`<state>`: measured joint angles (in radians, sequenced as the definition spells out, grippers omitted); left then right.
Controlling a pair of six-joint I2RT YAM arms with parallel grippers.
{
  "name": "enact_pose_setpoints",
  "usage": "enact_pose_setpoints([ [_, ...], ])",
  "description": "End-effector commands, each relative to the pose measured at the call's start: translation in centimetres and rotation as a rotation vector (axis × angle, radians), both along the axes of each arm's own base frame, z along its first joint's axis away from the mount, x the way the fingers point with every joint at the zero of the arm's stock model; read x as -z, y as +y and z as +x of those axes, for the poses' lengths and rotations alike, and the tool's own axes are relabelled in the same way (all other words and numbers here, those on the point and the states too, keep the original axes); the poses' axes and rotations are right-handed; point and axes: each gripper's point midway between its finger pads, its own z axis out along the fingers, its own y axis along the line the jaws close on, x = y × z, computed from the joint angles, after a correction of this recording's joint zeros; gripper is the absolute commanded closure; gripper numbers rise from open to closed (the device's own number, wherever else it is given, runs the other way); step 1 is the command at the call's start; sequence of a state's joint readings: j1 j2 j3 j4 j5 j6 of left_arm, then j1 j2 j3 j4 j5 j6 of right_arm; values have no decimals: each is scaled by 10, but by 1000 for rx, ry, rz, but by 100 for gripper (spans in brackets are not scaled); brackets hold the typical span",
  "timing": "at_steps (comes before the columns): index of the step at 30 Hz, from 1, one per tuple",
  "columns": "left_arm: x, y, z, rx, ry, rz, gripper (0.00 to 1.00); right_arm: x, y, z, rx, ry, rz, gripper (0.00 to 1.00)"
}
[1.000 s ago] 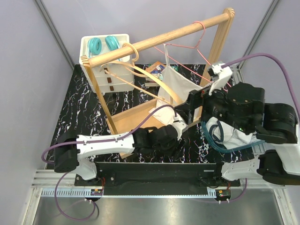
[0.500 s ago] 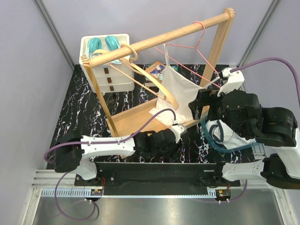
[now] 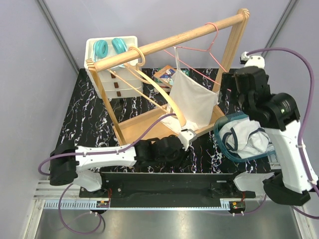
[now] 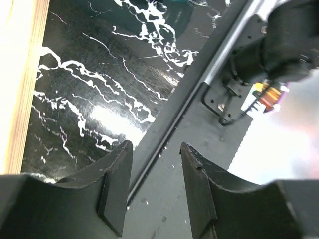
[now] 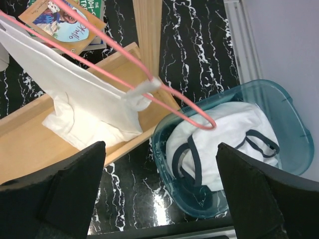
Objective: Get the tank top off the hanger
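Observation:
The white tank top hangs on the pink wire hanger, which hooks over the wooden rod. One strap still loops round the hanger's lower wire. My right gripper is raised at the right, above and clear of the garment, its jaws wide apart and empty. My left gripper sits low by the table's near edge, in front of the rack. Its fingers stand partly apart with nothing between them.
A teal bin at the front right holds a white garment with navy trim. The wooden rack base, wooden hangers, a book and a white drawer unit with teal headphones stand behind.
My right arm has lowered and pulled back to the right, away from the tank top, which now hangs freely. My left gripper's jaws have narrowed, and the arm stays low.

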<state>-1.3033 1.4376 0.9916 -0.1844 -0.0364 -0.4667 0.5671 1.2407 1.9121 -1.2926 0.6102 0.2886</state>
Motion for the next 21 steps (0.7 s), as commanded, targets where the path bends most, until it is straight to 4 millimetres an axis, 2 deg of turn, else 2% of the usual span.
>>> enact_pose_setpoints([
  [1, -37, 12, -11, 29, -13, -120, 53, -15, 31, 33, -159, -22, 80, 0],
  [5, -52, 33, -35, 116, 27, -171, 53, -31, 42, 46, -210, -69, 89, 0],
  [9, -62, 53, -52, 163, 66, -194, 53, -39, 26, 63, -192, -87, 66, 0],
  [11, -73, 65, -62, 195, 76, -231, 52, -44, 26, 67, -208, -107, 51, 0],
  [15, -82, 79, -75, 254, 91, -249, 51, -45, 45, 67, -321, -123, 73, 0],
  [16, -86, 83, -81, 281, 100, -258, 50, -39, 48, 69, -338, -115, 75, 1],
  [18, -85, 89, -87, 304, 115, -245, 48, -45, 54, 70, -366, -147, 93, 0],
  [21, -82, 99, -94, 323, 136, -234, 43, -40, 65, 73, -425, -144, 100, 0],
])
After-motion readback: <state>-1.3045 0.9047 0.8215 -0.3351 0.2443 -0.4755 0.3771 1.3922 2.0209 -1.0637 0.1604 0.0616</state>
